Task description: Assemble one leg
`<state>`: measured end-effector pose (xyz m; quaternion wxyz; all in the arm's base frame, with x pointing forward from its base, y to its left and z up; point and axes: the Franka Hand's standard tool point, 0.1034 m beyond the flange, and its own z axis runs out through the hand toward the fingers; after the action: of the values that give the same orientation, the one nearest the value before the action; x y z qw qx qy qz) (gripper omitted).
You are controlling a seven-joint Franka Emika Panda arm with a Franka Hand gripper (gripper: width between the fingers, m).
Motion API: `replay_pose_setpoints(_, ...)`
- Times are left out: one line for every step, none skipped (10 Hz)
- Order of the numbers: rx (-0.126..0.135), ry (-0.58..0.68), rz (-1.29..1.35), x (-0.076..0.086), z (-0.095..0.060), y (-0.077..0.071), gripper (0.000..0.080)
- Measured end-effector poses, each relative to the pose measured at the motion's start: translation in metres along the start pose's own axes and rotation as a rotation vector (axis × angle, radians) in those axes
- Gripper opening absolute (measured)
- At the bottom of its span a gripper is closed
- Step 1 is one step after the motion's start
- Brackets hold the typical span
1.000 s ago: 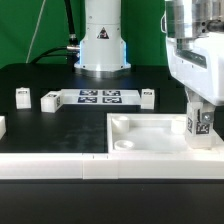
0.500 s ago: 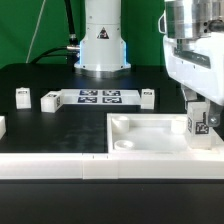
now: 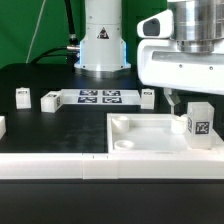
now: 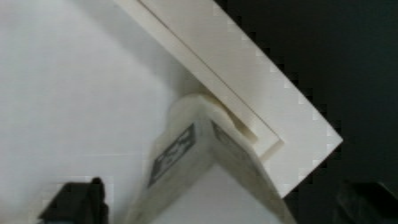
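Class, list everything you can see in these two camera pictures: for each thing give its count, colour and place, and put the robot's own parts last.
Leg in the panel: one, white with a black-and-white tag, upright in the panel's corner on the exterior view's right.
Loose legs: three, white, on the table; two on the exterior view's left of the marker board, one on its right.
Square panel: one, white, recessed, in front.
Marker board: one, white with black tags, flat in front of the robot's base.
Table: one, black.
Robot base: one, white, behind the marker board.
Gripper: one, white, above the panel, apart from the leg.
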<state>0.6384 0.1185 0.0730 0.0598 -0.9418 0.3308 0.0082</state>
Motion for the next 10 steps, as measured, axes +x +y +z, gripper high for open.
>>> replay_pose_setpoints(-0.001, 0.000, -0.083, 0.0007, 0.0001, 0.0008, 0.0648)
replay_pose_setpoints(0.000, 0.012, -0.187, 0.0018, -0.0004, -0.0005, 0.0648)
replay_pose_setpoints(-0.009, 0.023, -0.304, 0.0020, -0.0009, -0.0018, 0.0648)
replay_pose_setpoints(-0.018, 0.028, -0.389, 0.0015, -0.0010, -0.0025, 0.0648)
replay_pose_setpoints(-0.033, 0.037, -0.506, 0.0019, -0.0011, -0.0025, 0.0648)
replay_pose_setpoints(-0.031, 0.046, -0.583, 0.0031, -0.0011, -0.0030, 0.0648)
replay_pose_setpoints(-0.028, 0.044, -0.596, 0.0044, -0.0002, -0.0005, 0.0648)
replay_pose_setpoints(-0.031, 0.045, -0.607, 0.0052, -0.0002, 0.0004, 0.0648)
replay_pose_setpoints(-0.031, 0.045, -0.605, 0.0050, -0.0001, 0.0003, 0.0514)
replay_pose_setpoints(-0.031, 0.045, -0.605, 0.0051, 0.0000, 0.0004, 0.0376)
